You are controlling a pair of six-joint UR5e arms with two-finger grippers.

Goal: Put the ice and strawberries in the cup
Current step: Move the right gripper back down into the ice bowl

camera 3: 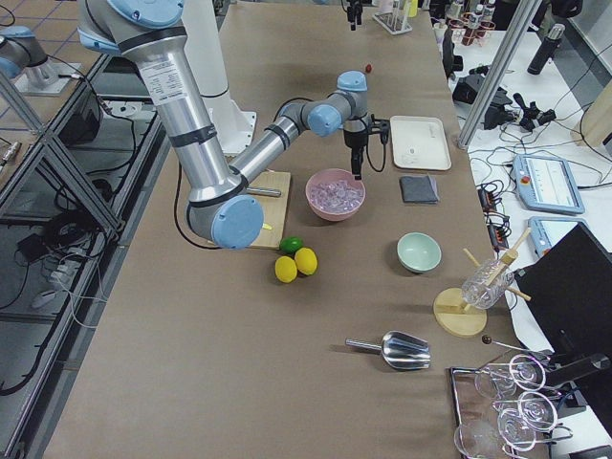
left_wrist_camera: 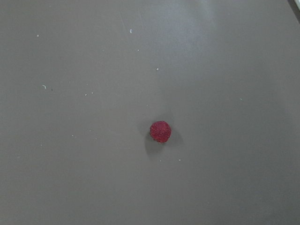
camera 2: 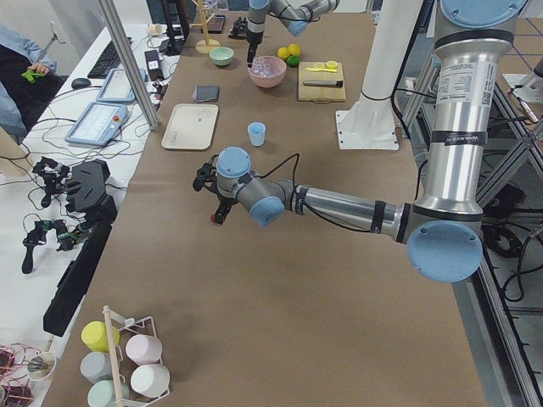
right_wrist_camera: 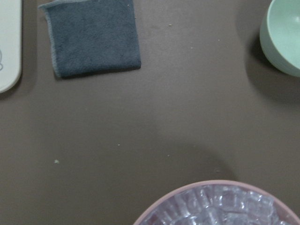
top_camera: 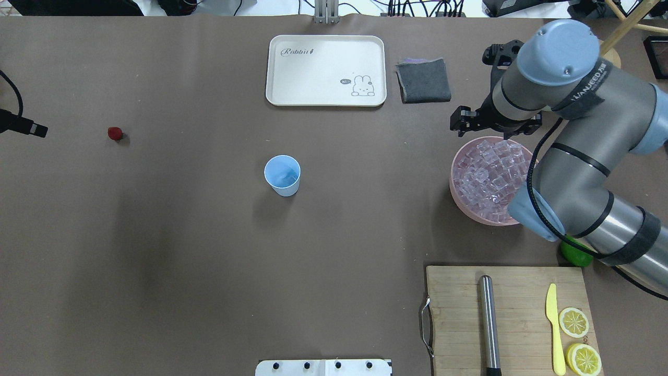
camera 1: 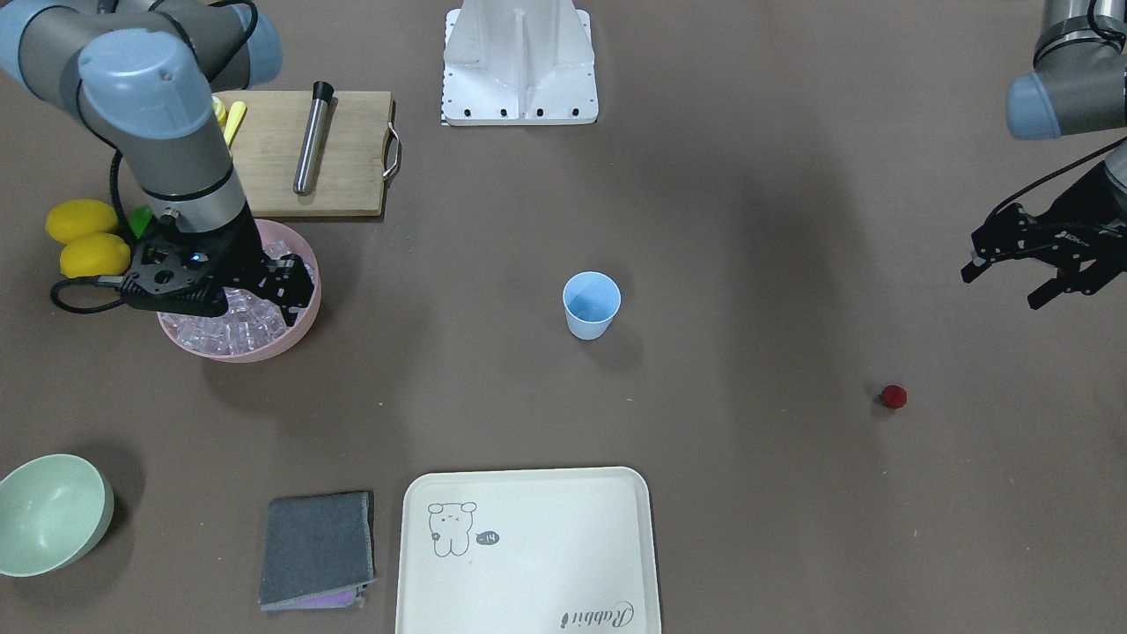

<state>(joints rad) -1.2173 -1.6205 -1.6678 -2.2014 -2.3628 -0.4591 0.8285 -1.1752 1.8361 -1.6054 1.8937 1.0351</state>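
ice step just starting: right gripper (camera 1: 286,282) hangs over the ice (camera 1: 238,330) in the pink bowl (camera 1: 264,352), frame left; its pincer state i cannot tell. left gripper (camera 1: 1004,283), fingers apart, hovers at right edge near the strawberry (camera 1: 894,396). blue cup (camera 1: 592,304) at centre looks empty. next: lower and pinch one cube.

Ice (right_wrist_camera: 220,208) fills pink bowl (right_wrist_camera: 215,183), cut off at bottom edge, right of centre. Grey cloth (right_wrist_camera: 93,37) upper left; pale tray (right_wrist_camera: 8,51) corner at left edge. Green bowl (right_wrist_camera: 286,37) upper right. Brown table (right_wrist_camera: 187,117) between them.
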